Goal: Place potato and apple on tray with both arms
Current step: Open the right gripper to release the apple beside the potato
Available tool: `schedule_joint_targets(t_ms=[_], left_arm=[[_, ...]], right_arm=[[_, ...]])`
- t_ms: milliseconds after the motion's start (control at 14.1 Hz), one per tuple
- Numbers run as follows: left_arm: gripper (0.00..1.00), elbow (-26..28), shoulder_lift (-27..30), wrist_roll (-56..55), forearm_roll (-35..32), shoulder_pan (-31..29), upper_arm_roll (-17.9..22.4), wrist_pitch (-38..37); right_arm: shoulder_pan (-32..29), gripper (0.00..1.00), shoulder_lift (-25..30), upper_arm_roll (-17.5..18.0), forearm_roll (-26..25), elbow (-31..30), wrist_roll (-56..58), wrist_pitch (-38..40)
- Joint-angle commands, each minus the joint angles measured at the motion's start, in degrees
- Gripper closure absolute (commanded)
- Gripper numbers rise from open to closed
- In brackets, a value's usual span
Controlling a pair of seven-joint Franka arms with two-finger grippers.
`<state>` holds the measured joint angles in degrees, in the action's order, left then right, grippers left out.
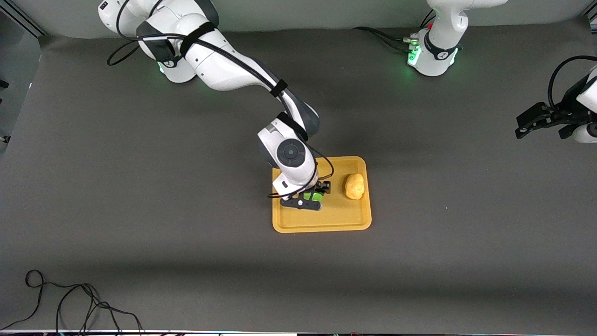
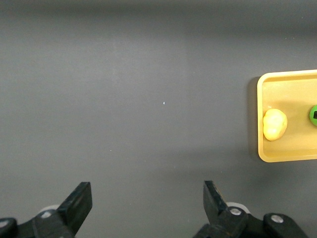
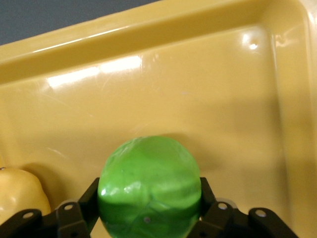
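**Apple gripped low over the tray, potato already on it**

The right end effector (image 1: 311, 196) is down inside the tray (image 1: 322, 223), its fingers closed on the apple (image 1: 311, 195). In the right wrist view the green ball (image 3: 148, 186) sits clamped between the two black fingers (image 3: 74, 213), with the tray's glossy yellow floor and raised rim (image 3: 124, 44) right around it; whether the apple touches the floor cannot be told. The grip is over the part of the tray toward the right arm's end of the table.

The potato (image 1: 354, 185) lies on the tray floor, close to the rim on the side toward the left arm's end of the table, apart from the apple. The right wrist view catches its edge (image 3: 20, 196) just beside the gripped apple.

The tray rests near the middle of the grey table (image 1: 140, 210), well clear of every edge.

The left end effector (image 1: 543, 122) waits up in the air over the table's edge at the left arm's end, well apart from the tray. Its fingers (image 2: 79, 203) stand wide open with nothing between them, and its wrist camera looks across bare table to the tray (image 2: 262, 148), the potato (image 2: 275, 124) and a sliver of apple (image 2: 313, 115).

A loose black cable (image 1: 74, 303) lies near the table's corner closest to the front camera, at the right arm's end.
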<state>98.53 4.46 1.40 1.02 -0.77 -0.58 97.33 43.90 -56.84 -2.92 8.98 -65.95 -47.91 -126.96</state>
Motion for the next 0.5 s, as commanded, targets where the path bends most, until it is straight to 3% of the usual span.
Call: schedule_joint_targets(t_ms=[0,213,427], left_arm=[[0.0,-0.62,0.2,0.88,0.48,0.6,0.4,-1.18],[0.0,-0.71,0.2,0.88,0.47,0.6,0.4,-1.18],[0.0,-0.62,0.2,0.88,0.56,0.6,0.4,-1.18]], right_arm=[[0.83,0.19,-0.12,-0.86,0.6,0.73,-2.8,0.66],[0.92,0.03,0.06,-0.86,0.6,0.73,-2.8,0.67],[0.75,0.0,0.5,-0.86,0.6,0.73,-2.8,0.75]])
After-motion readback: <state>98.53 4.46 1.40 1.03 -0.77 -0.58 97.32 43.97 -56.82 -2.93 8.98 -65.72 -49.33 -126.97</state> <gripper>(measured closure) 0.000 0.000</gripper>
